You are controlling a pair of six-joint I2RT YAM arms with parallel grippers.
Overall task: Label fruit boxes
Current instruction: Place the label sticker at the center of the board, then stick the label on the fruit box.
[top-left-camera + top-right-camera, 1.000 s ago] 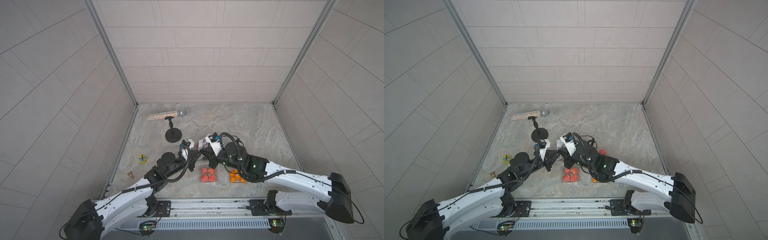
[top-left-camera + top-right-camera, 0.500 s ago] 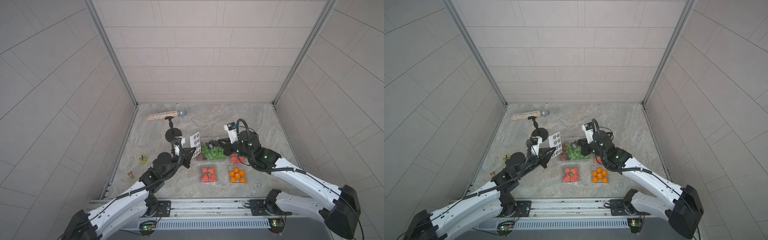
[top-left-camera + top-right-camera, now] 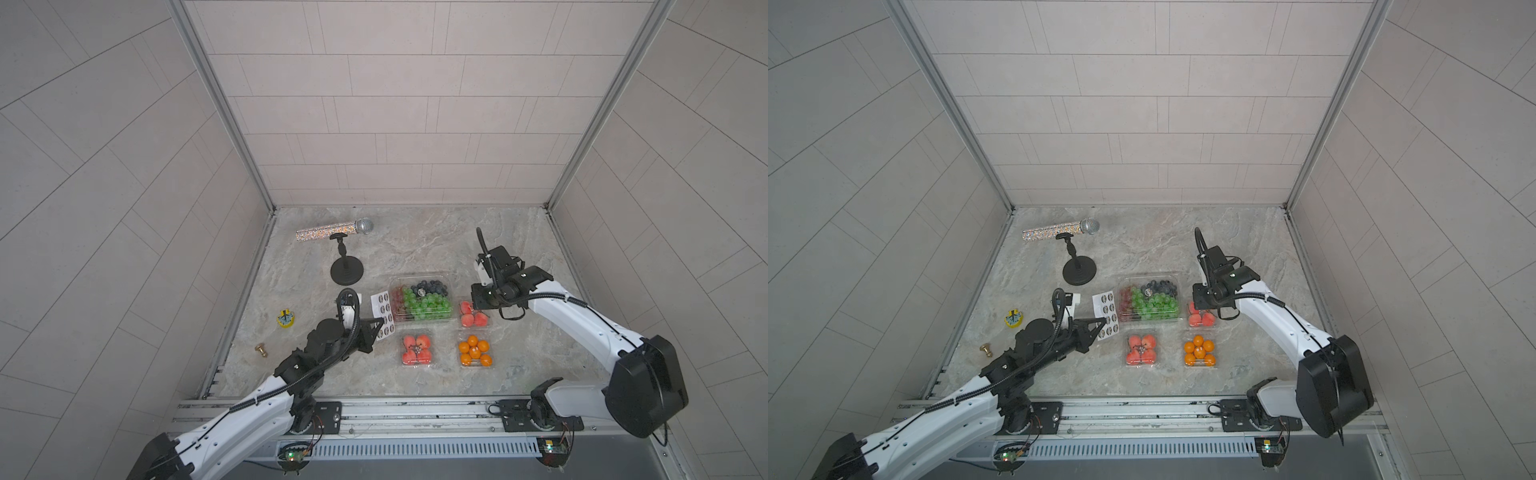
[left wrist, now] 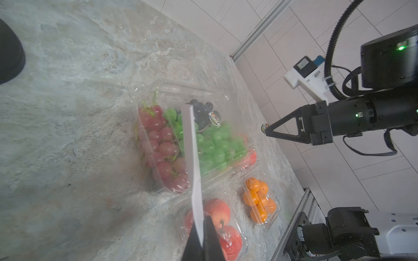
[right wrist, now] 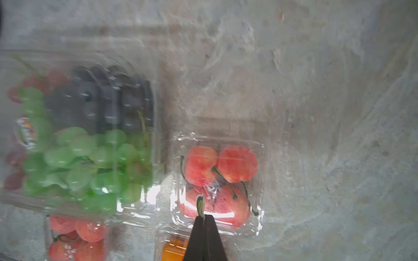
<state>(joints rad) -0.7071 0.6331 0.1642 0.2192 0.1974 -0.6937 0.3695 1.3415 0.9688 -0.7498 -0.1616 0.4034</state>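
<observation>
Left claw (image 3: pixel 380 323): jaws fully closed, pinching one edge of white rectangular sheet of round dark stickers (image 3: pixel 381 303). Sheet raised and tilted above grey marbled stone counter (image 3: pixel 415 245), edge-on in left wrist view (image 4: pixel 192 158), just beside left side of large clear plastic clamshell box of green grapes, red grapes and dark blue berries (image 3: pixel 422 302).

Right claw (image 4: pixel 268 132): jaws fully closed, gripping small round sticker (image 4: pixel 264 127) by its rim. Sticker edge-on in right wrist view (image 5: pixel 200 204), above far small clear plastic clamshell box of red-pink fruit (image 5: pixel 219 180). Contact with lid: cannot tell.

Fruit boxes: four, all resting on counter, grouped between both arms.
1. Large box: farthest back of group; round printed label (image 3: pixel 421 292) stuck on lid.
2. Far red-pink box: just beside right side of large box, below right claw, partly hidden by it in both top views.
3. Near small clear plastic clamshell box of red-pink fruit (image 3: pixel 417 350): just in front of large box, toward robot base.
4. Small clear plastic clamshell box of oranges (image 3: pixel 475 352): just right of item 3, in front of item 2.

Silver-headed microphone with glittered handle (image 3: pixel 334 228) on black round-based stand (image 3: pixel 347 270): far left of counter, well apart from boxes. Small yellow object (image 3: pixel 286 320) and small brass-coloured object (image 3: pixel 261 349): near left counter edge.
</observation>
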